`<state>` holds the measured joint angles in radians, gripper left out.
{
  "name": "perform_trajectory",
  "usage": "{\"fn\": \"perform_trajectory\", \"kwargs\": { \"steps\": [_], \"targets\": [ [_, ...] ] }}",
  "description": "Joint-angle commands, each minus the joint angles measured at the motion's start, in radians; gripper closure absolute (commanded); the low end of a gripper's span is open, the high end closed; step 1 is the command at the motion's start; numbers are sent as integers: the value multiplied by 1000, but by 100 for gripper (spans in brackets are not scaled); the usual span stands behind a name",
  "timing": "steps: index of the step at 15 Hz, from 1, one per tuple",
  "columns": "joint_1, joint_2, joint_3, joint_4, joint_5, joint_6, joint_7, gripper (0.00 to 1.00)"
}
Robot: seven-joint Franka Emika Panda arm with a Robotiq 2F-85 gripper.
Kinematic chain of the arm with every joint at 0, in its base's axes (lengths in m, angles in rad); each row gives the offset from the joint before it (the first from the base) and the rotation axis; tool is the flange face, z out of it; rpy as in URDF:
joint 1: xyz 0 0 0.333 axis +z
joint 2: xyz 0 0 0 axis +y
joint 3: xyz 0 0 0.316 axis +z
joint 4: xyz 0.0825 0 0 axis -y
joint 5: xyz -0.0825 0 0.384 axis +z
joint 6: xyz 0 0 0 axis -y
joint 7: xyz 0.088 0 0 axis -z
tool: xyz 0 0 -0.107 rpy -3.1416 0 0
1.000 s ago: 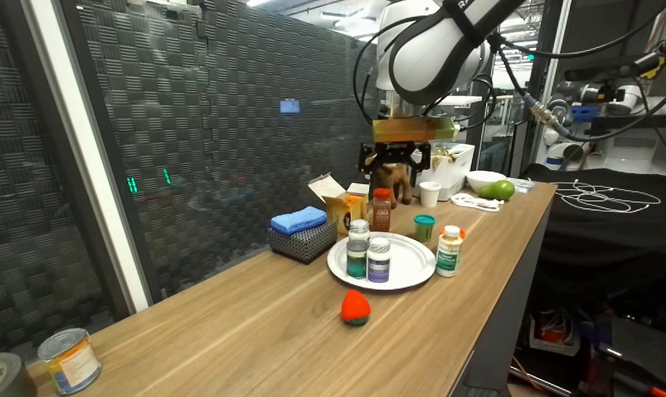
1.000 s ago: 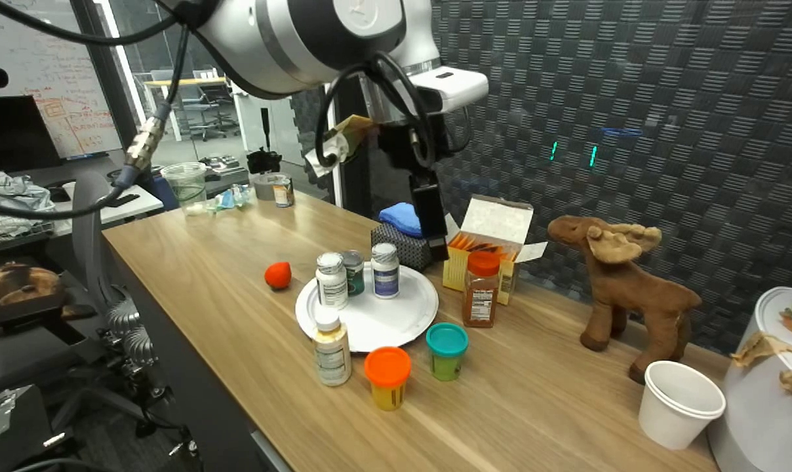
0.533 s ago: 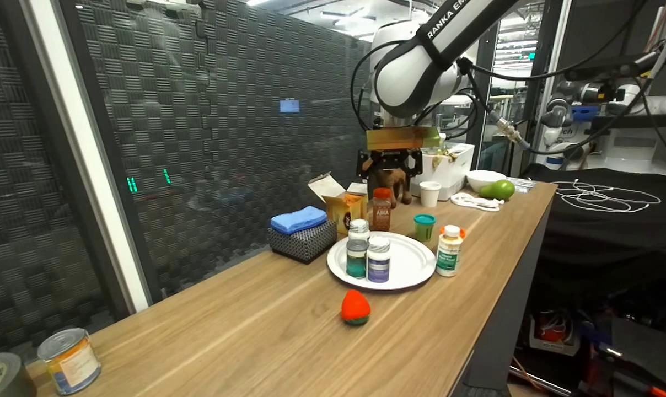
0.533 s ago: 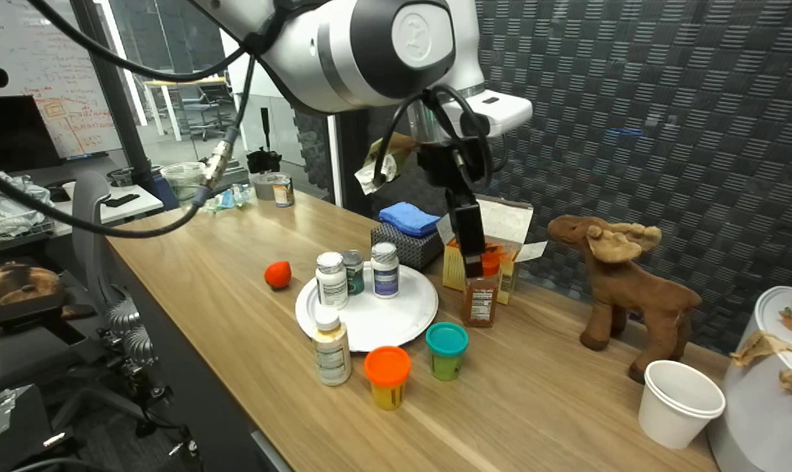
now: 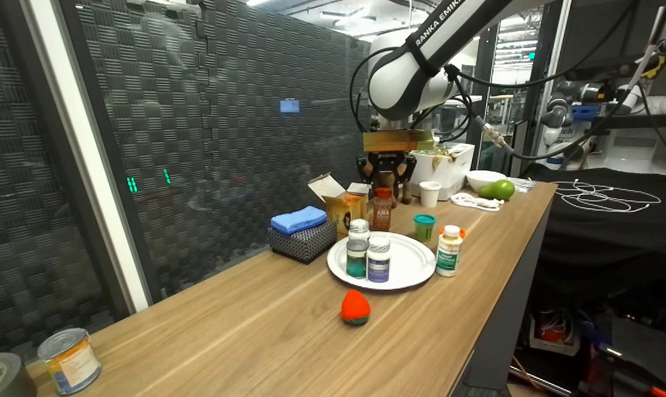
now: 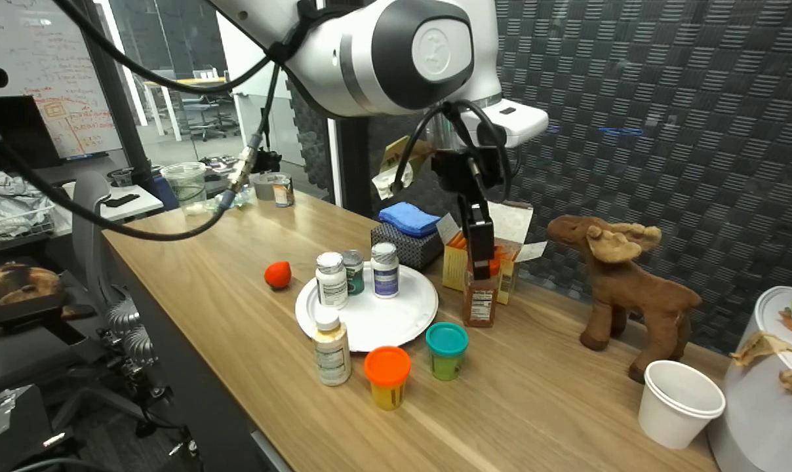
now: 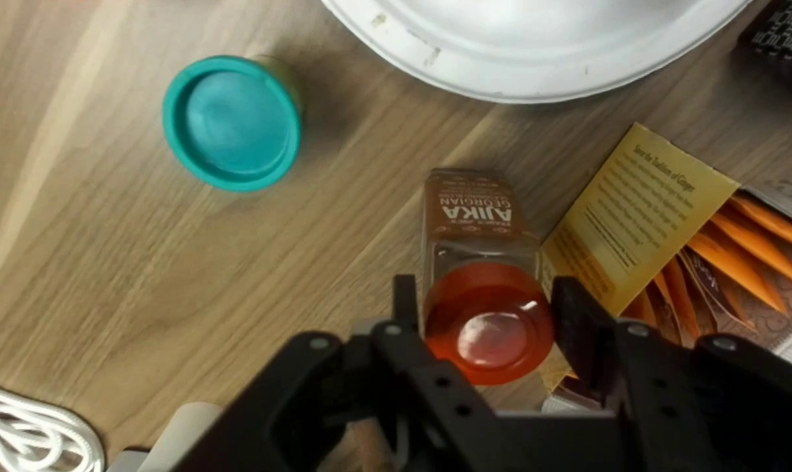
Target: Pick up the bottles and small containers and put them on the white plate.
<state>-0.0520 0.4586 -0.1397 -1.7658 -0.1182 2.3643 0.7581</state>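
White plate [image 6: 396,322], flat at mid-frame in an exterior view, partly filled
In its upper half stand a white bottle [image 6: 332,290], a grey-topped green bottle [image 6: 355,279] and a purple-labelled white bottle [image 6: 385,280], all upright. A white-capped cream bottle [image 6: 332,357] stands just beside the plate's lower left rim; to the right of that come an orange-lidded yellow tub [image 6: 388,387] and a teal-lidded green tub [image 6: 447,360]. The red-capped AJIKA bottle [image 6: 480,307] stands upright right of the plate, its lettering upside down in the wrist view. A rounded red piece [image 6: 278,275] lies off the plate's upper left.
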Motion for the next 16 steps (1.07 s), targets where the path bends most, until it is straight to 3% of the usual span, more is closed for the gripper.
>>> {"fn": "perform_trajectory", "kwargs": {
  "steps": [1, 10, 16],
  "targets": [
    [11, 6, -17, 37, 22, -21, -25, 75],
    [74, -156, -32, -101, -47, 29, 39, 76],
    [125, -301, 10, -239, -101, 7, 86, 76]
  ]
}}
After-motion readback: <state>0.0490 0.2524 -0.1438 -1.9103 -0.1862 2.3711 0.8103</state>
